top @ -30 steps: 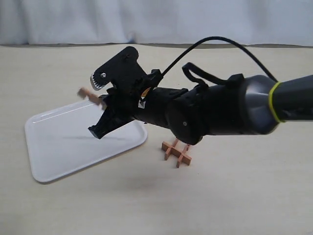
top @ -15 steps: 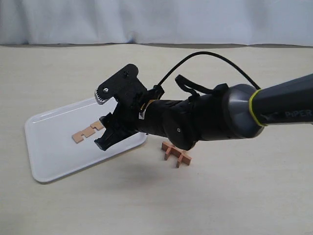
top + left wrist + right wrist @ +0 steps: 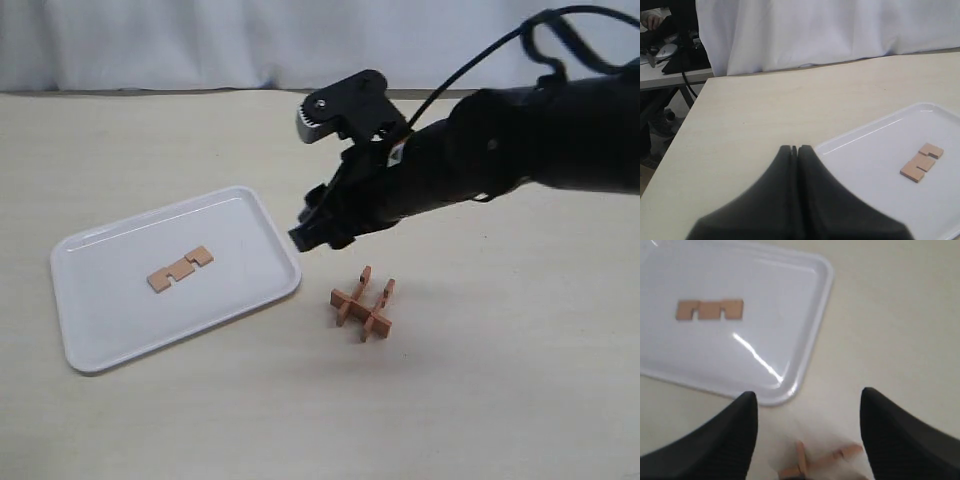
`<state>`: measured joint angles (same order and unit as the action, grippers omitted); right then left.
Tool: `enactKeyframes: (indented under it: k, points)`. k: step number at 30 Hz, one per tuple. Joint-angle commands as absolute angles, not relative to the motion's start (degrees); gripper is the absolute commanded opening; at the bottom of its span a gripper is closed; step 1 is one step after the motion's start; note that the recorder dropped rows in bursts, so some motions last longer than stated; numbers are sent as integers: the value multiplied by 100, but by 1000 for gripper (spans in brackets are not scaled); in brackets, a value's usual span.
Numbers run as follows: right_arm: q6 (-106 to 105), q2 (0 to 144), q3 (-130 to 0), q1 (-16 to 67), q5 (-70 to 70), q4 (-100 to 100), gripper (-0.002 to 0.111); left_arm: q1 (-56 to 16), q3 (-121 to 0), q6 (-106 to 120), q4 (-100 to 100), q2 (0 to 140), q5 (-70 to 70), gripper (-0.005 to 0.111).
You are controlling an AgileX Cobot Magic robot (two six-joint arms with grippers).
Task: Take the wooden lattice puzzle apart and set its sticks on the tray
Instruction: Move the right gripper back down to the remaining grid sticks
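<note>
The white tray (image 3: 110,320) lies on the left of the table with one notched stick (image 3: 180,268) flat on it. What is left of the wooden lattice puzzle (image 3: 363,305), three sticks still interlocked, stands on the table just right of the tray's corner. My right gripper (image 3: 303,178) hangs open and empty above the gap between tray and puzzle. In the right wrist view the right gripper (image 3: 808,394) frames the puzzle (image 3: 817,462) below, with the tray (image 3: 805,340) and stick (image 3: 710,310) beyond. My left gripper (image 3: 796,148) is shut and empty by the tray (image 3: 865,170) edge.
A white curtain (image 3: 200,40) runs along the table's far edge. The right arm's black cable (image 3: 480,60) loops above the arm. In the left wrist view the table edge and a cluttered desk (image 3: 665,55) lie beyond.
The stick left my right gripper and now lies on the tray. The right arm then pulled back rightward off the tray to above the puzzle.
</note>
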<state>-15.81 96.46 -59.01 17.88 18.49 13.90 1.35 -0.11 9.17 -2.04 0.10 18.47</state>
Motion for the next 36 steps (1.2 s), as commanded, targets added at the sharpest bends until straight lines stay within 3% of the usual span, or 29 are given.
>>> enactKeyframes:
  k: [1, 6, 15, 20, 31, 36]
  points:
    - [-1625, 9298, -5926, 1388, 3201, 724, 57, 124, 0, 913, -206, 0, 1774, 0]
    - [-2966, 9355, -5890, 1416, 4698, 0, 57, 124, 0, 913, -206, 0, 1774, 0]
    - [-2719, 10247, -5701, 1416, 3858, 551, 56, 124, 0, 913, -206, 0, 1774, 0]
    - [-2893, 10648, -5701, 1416, 3729, 655, 35, 124, 0, 913, -199, 0, 1774, 0]
    - [-2869, 10711, -5693, 1416, 3475, 847, 32, 124, 0, 913, -199, 0, 1774, 0]
    - [-2869, 10720, -5693, 1416, 3475, 847, 7, 124, 0, 913, -199, 0, 1774, 0]
